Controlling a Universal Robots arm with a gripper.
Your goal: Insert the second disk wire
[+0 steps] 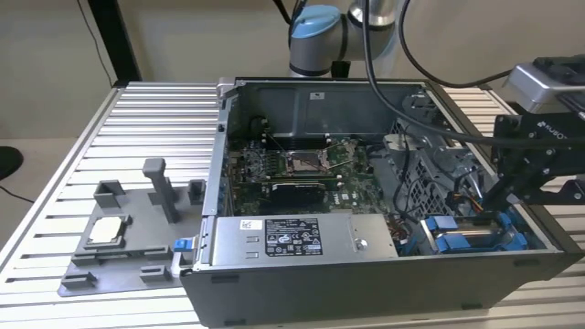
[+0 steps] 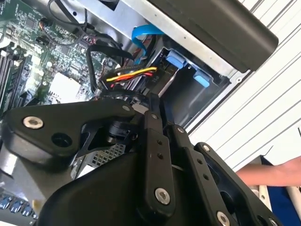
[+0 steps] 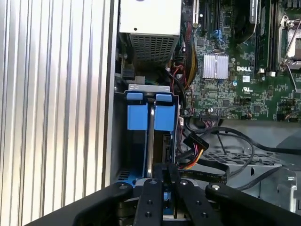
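While claw (image 3: 165, 181) sits closed beside two blue drive caddies (image 3: 150, 117), one disk wire (image 3: 194, 157) apparently lies loose.

Ribbed matt metal table (image 1: 137, 123)

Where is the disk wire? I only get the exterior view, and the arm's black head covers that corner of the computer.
Observer: In the first wrist view the wire, yellow, red and black strands, lies right beside the blue drive bays, close to the end effector.
Operator: Is it plugged in?
Observer: I cannot tell. In the second wrist view the strands run to a dark plug at the bay's edge, but where the plug ends is hidden.
Operator: Is anybody near the machine?
Observer: Yes. The second wrist view shows a person's arm over the ribbed table, outside the case.
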